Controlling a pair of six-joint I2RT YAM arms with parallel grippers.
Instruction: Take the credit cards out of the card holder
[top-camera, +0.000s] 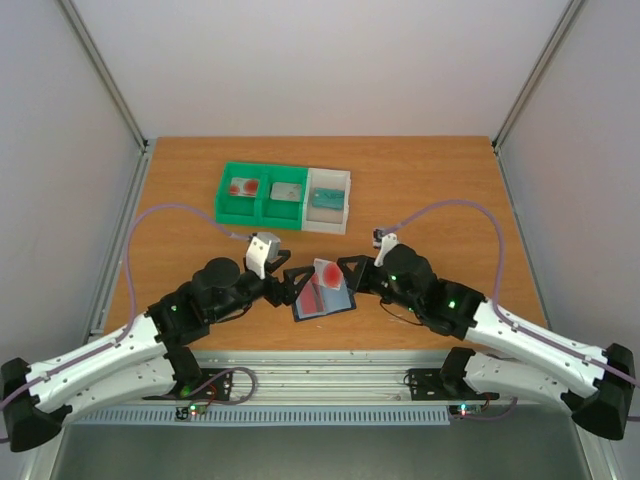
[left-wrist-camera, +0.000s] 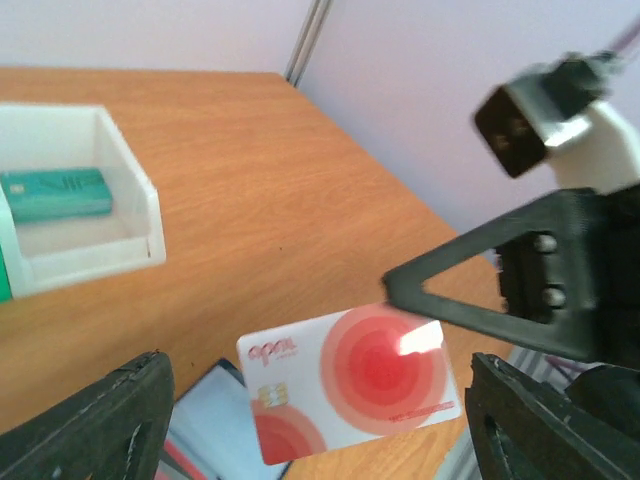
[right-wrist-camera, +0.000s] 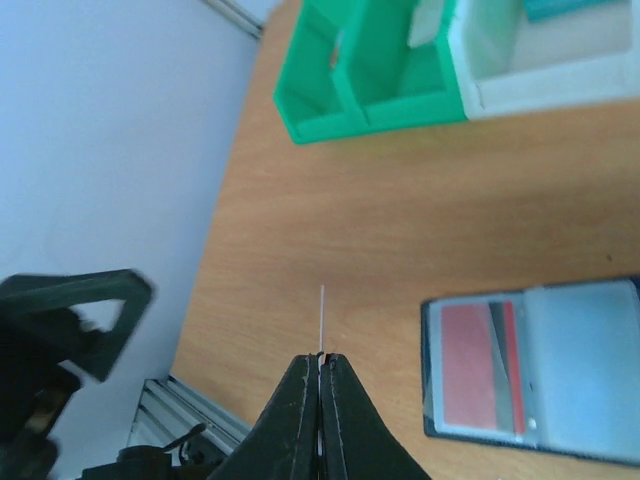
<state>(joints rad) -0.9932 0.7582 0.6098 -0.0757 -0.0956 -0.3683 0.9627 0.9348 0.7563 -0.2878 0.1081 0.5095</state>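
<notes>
one thin white plastic card with red round blotches is out of its pocket and up in the air. my right gripper is pressed together on its edge, so from that wrist view i see it only as a fine white line rising from the fingertips. in the left wrist view the same card hangs low and centre in the frame, face on.

the flat black-edged card holder with blue-grey pockets lies open on the orange-brown wooden counter. it is at the lower right of the right wrist view and just below centre in the top view, under the lifted card. my left gripper is spread wide in the air by the lifted card, well above the holder, its fingers at the two bottom corners of its own view. it doesn't touch the holder.

i judge the task partway done. the green-and-white plastic compartment tray sits at the upper middle of the top view. its leftmost green compartment holds a pale card with red blotches, so i take at least one as delivered. the pinched one has yet to be set down. a red-faced card sits in the holder's left pocket, so there is at least one more to pull. i can't see whether others hide behind it.
</notes>
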